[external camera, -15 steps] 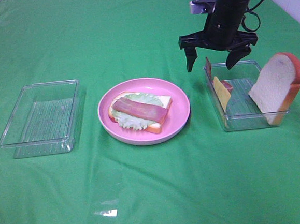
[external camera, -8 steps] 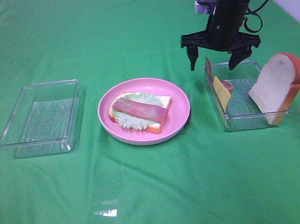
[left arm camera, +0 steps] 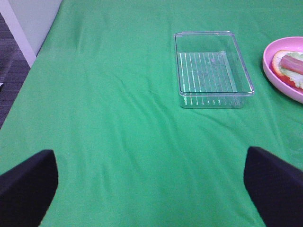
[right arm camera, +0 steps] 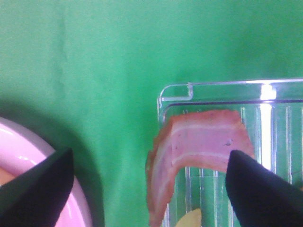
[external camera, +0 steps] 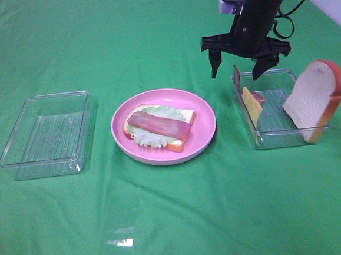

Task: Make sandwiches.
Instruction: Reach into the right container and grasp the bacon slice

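A half-built sandwich [external camera: 159, 128] lies on the pink plate [external camera: 205, 116]: a bread slice, lettuce and a bacon strip [external camera: 157, 124] on top. It also shows in the left wrist view [left arm camera: 290, 65]. The right clear tray [external camera: 280, 132] holds a yellow cheese slice [external camera: 252, 105], another bacon strip [right arm camera: 199, 151] leaning on its left wall, and a bread slice [external camera: 313, 99] propped upright at its right end. My right gripper [external camera: 234, 70] is open and empty, hovering above the tray's far left corner. My left gripper [left arm camera: 151, 182] is open over bare cloth.
An empty clear tray [external camera: 47, 133] stands left of the plate, also in the left wrist view [left arm camera: 211, 68]. Green cloth covers the table. The table's edge and the floor show in the left wrist view [left arm camera: 19, 42].
My right gripper has barely moved above the right tray. It stays open. Nothing else has moved.
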`<state>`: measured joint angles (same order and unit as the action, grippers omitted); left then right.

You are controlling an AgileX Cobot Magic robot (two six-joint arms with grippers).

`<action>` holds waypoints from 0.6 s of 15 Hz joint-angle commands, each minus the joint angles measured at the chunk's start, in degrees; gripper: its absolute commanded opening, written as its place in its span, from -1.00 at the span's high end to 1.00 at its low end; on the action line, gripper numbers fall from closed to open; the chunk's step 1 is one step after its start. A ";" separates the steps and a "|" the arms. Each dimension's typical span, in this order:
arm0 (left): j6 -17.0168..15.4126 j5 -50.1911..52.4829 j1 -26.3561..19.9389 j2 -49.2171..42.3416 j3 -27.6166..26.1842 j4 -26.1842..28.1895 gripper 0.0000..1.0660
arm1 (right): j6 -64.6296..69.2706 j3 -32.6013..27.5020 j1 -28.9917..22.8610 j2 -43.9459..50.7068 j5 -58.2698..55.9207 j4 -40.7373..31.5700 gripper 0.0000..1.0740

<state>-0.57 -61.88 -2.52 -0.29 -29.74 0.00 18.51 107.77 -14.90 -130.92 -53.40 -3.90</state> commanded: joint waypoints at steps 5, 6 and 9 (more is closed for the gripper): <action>0.06 0.40 -0.06 -0.86 0.06 0.00 -0.89 | -0.74 0.29 0.06 -1.15 -0.11 0.23 -0.47; 0.06 0.40 -0.06 -0.86 0.06 0.00 -0.89 | -0.74 0.29 0.06 -1.26 -0.11 0.29 -0.33; 0.06 0.40 -0.06 -0.86 0.06 0.00 -0.89 | -0.06 0.29 0.06 -1.26 0.40 1.83 0.24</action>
<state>-0.57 -61.88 -2.52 -0.29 -29.74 0.00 18.56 107.77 -14.90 -132.12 -53.40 -2.58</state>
